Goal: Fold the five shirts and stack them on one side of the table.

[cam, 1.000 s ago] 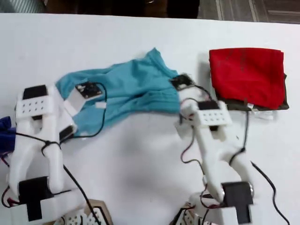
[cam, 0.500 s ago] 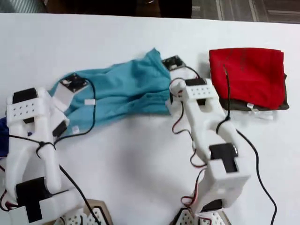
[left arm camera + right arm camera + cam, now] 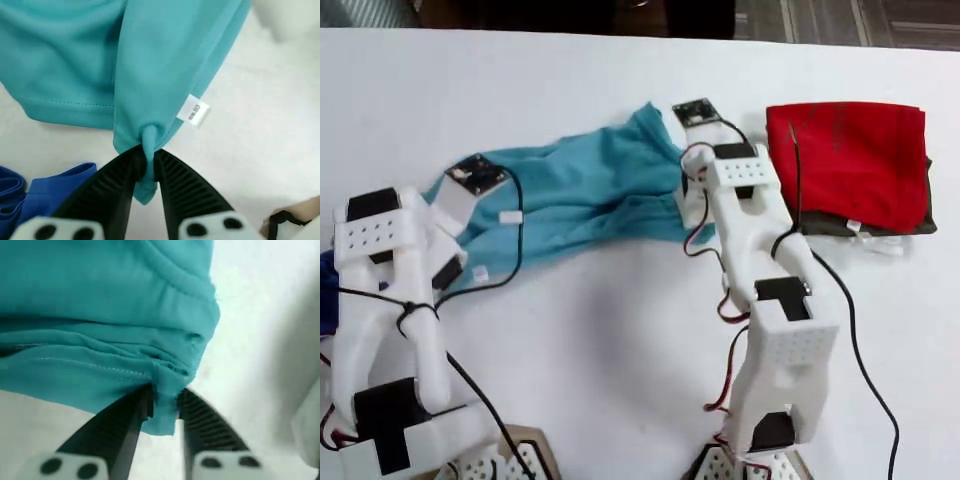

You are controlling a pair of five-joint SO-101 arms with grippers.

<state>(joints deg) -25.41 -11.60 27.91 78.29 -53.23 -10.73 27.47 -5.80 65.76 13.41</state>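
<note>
A teal shirt (image 3: pixel 575 195) lies stretched across the middle of the table between both arms. My left gripper (image 3: pixel 146 167) is shut on a bunched corner of its hem, close to a white tag (image 3: pixel 194 112). My right gripper (image 3: pixel 163 407) is shut on a gathered fold at the shirt's other end, by the seams. In the high view the left gripper (image 3: pixel 457 220) holds the shirt's left end and the right gripper (image 3: pixel 692 200) its right end. A folded red shirt (image 3: pixel 847 163) rests on a dark folded shirt (image 3: pixel 885 229) at the far right.
A crumpled blue shirt (image 3: pixel 326 290) lies at the table's left edge, beside the left arm, and shows as the blue shirt (image 3: pixel 47 192) next to the left fingers. Black cables trail from both wrists. Bare white table (image 3: pixel 610 340) spreads in front of the teal shirt.
The right arm has stretched toward the far side, carrying its end of the teal shirt up beside the red stack. The left arm shifted left, pulling the shirt longer and flatter.
</note>
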